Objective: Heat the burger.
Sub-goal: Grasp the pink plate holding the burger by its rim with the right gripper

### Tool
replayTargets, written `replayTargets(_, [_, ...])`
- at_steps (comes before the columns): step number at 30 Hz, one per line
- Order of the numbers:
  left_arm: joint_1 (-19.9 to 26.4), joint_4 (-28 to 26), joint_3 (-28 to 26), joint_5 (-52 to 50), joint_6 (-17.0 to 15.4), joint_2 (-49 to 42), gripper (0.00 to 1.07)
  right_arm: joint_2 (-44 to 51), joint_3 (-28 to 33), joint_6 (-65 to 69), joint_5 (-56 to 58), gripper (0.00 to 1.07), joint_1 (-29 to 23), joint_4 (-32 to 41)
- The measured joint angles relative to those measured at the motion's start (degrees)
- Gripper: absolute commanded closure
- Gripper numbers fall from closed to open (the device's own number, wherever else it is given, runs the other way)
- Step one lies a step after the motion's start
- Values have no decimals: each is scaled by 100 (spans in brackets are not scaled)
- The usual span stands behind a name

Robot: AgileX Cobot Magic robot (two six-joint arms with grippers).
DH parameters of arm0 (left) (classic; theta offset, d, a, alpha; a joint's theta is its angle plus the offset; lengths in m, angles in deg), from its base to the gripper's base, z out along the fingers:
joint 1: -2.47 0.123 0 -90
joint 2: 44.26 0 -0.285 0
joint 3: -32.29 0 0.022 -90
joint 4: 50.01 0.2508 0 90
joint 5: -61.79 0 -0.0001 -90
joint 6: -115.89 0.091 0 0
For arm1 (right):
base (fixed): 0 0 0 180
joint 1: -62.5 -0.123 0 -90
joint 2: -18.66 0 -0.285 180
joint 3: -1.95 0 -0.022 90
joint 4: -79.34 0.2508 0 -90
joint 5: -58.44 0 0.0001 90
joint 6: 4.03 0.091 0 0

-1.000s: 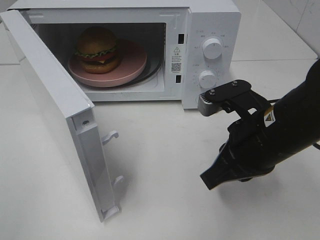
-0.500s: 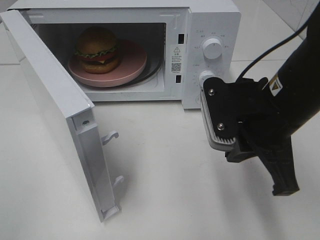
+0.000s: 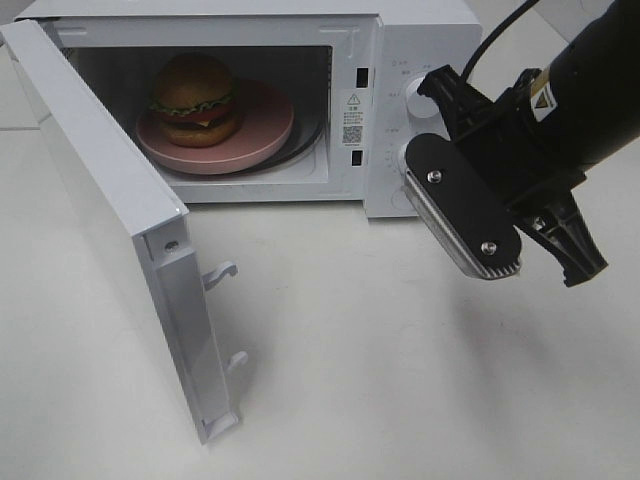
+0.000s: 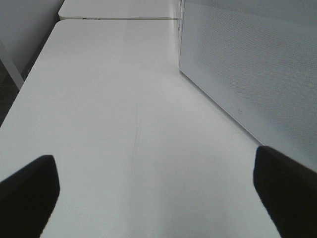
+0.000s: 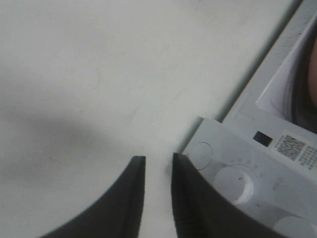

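The burger (image 3: pixel 194 98) sits on a pink plate (image 3: pixel 265 130) inside the open white microwave (image 3: pixel 440 40). The microwave door (image 3: pixel 100 190) swings out to the left. My right gripper (image 3: pixel 545 268) hangs above the table just in front of the control panel, partly covering the lower knob (image 3: pixel 410 155). In the right wrist view its fingertips (image 5: pixel 157 161) stand a narrow gap apart with nothing between them, next to the panel's knob (image 5: pixel 237 183). My left gripper (image 4: pixel 156 178) is wide open over bare table and appears only in its wrist view.
A white table (image 3: pixel 330 370) carries everything. The open door juts toward the front left, with two latch hooks (image 3: pixel 222 272) on its edge. In the left wrist view a white dotted panel of the microwave (image 4: pixel 247 64) stands beside the gripper. A cable (image 3: pixel 500 30) trails from the right arm.
My right gripper has risen and swung from the table's front right up to the control panel. Its jaws have parted slightly. The burger, plate and door have not moved.
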Motion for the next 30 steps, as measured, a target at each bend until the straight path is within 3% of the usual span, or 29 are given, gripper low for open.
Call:
replayTargets(1, [0, 0, 0, 0, 0, 0, 7, 0, 0, 23, -138, 52, 0, -29])
replayTargets(4, [0, 0, 0, 0, 0, 0, 7, 0, 0, 143, -178, 43, 0, -34])
replayTargets(6, [0, 0, 0, 0, 0, 0, 7, 0, 0, 361, -206, 17, 0, -34])
replayTargets(9, [0, 0, 0, 0, 0, 0, 7, 0, 0, 630, -309, 8, 0, -40])
replayTargets(18, [0, 0, 0, 0, 0, 0, 7, -23, -46, 934, -590, 10, 0, -40])
replayTargets(30, [0, 0, 0, 0, 0, 0, 7, -957, -808, 1163, -951, 13, -189, -183])
